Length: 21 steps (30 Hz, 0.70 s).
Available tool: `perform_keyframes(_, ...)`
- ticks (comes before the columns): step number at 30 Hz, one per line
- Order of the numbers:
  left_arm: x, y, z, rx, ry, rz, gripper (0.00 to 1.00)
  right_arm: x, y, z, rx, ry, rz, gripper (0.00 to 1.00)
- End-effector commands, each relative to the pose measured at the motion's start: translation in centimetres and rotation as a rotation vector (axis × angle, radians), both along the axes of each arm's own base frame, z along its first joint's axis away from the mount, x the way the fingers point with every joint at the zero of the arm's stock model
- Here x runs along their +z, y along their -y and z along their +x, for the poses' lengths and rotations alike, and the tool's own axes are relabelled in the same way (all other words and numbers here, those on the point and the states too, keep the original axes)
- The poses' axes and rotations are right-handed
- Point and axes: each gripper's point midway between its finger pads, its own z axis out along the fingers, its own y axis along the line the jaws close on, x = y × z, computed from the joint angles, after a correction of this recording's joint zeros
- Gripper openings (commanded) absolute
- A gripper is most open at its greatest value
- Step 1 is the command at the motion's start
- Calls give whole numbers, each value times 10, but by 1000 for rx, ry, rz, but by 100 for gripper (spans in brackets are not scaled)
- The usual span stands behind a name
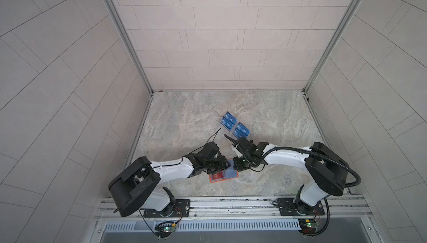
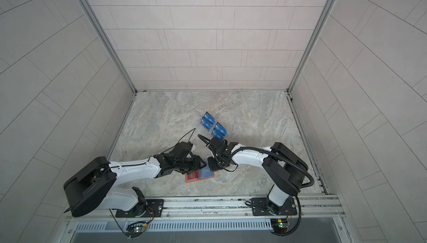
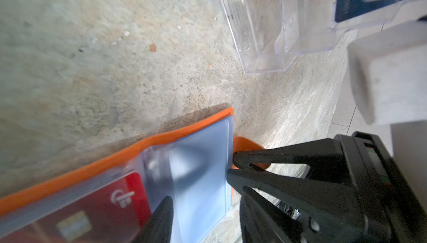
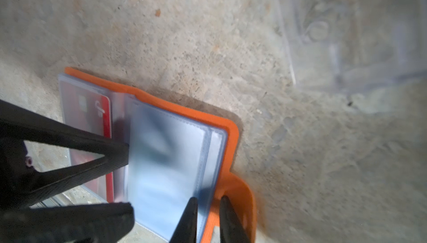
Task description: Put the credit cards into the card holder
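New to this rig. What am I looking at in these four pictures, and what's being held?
It is a robot with two arms bolted to a rail, each ending in a two-finger gripper. Two pictures look down on the whole scene from one overhead stereo camera. The other two come from cameras on the wrists, close to the fingers. On the stone-patterned table lies an open orange card holder with a red card already tucked inside. Farther back, a clear rack holds blue cards. The right gripper looks pinched on the card holder's edge by its tab. The left gripper has its jaws apart at the holder's clear pages and grips nothing that I can see.
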Motion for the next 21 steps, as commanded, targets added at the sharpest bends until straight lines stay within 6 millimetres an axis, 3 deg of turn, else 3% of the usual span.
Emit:
perform_keyframes(1,-7,-1,-2,9,-8,-6,50,-9,9,-3,-10,-15,-34,21)
perform_keyframes(21,-3,13,0,37,-11,-166,46,-16,11,-5,-14,-29,-49,20)
